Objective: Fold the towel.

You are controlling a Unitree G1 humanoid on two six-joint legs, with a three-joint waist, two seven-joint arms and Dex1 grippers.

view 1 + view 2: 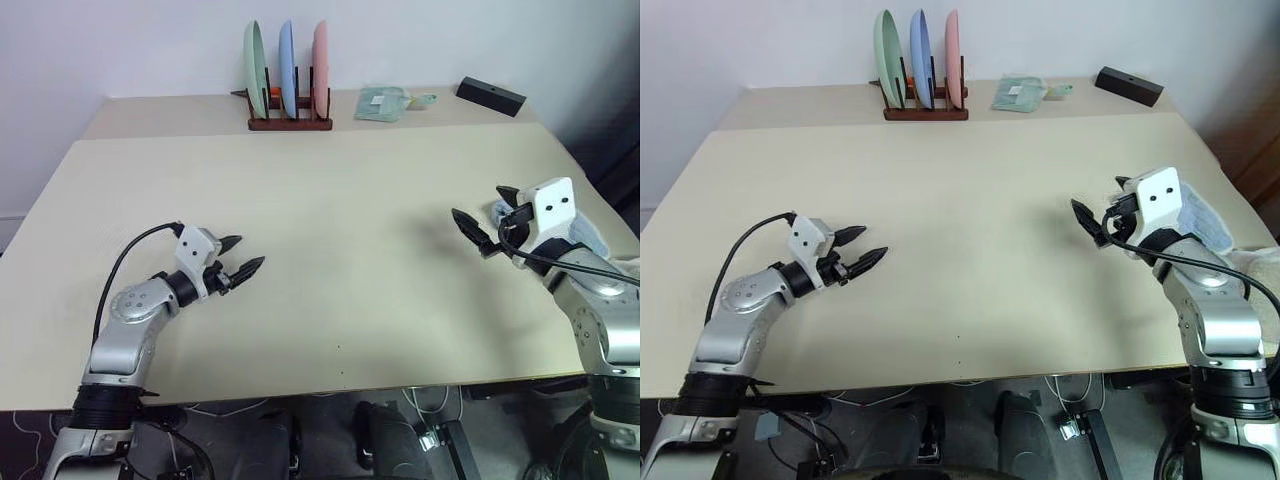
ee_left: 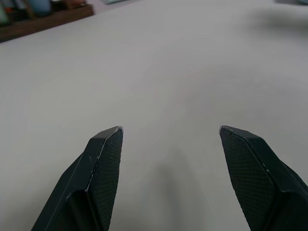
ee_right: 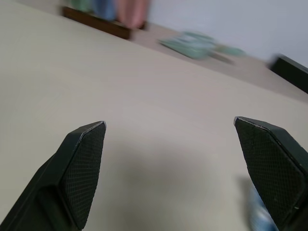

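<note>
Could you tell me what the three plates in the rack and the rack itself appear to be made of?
The plates, pale green, blue and pink, look like smooth matte plastic or glazed ceramic; their even colour and soft sheen leave it open. The rack looks like dark-stained wood, judging by its brown, dull base and upright pegs.

The table [image 1: 330, 230] is left bare across the middle; the far edge is blocked by a plate rack [image 1: 288, 70], a plastic packet [image 1: 383, 103] and a black box [image 1: 491, 96].

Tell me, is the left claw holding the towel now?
No: the left claw stands open above the bare table, while the towel lies behind the right arm.
</note>
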